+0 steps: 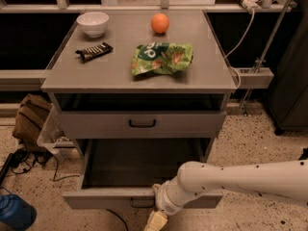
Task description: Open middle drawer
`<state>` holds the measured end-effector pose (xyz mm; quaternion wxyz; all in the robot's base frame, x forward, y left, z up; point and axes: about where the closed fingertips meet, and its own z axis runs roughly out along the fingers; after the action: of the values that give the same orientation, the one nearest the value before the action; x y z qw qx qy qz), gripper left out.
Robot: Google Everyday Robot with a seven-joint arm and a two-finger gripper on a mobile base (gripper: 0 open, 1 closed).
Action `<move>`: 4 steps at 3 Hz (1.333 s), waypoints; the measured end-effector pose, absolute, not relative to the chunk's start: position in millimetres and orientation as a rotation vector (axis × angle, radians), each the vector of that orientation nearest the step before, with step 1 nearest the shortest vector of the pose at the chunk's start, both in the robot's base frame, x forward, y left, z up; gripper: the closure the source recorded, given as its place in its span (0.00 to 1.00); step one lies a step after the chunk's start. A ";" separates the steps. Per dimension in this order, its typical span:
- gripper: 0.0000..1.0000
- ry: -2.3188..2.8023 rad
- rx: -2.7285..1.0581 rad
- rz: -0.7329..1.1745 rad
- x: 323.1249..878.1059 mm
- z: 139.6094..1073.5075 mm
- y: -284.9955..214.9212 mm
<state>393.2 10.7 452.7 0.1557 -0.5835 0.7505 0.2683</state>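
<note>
The middle drawer [96, 198] is a wide grey drawer pulled far out toward me, its dark inside open to view. Its small black bar handle [139, 204] is partly covered by my arm. My gripper [156, 220] is at the bottom edge of the view, just below and in front of that handle, at the end of my white arm [240, 182], which reaches in from the right. Above it, another grey drawer [142, 124] with a black handle stands only slightly out.
On the cabinet top [115, 73] lie a white bowl [93, 23], an orange [160, 23], a green chip bag [162, 58] and a dark snack bar [94, 51]. A brown bag [30, 119], cables and a blue object [14, 214] are on the floor at left.
</note>
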 end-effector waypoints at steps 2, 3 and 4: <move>0.00 2.128 -1.683 0.754 401.0 456.7 18.0; 0.00 2.107 -1.703 0.746 411.2 458.2 28.3; 0.00 2.095 -1.730 0.760 414.1 454.4 38.0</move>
<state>414.1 38.0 454.4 0.1594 -0.6054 0.7332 0.2658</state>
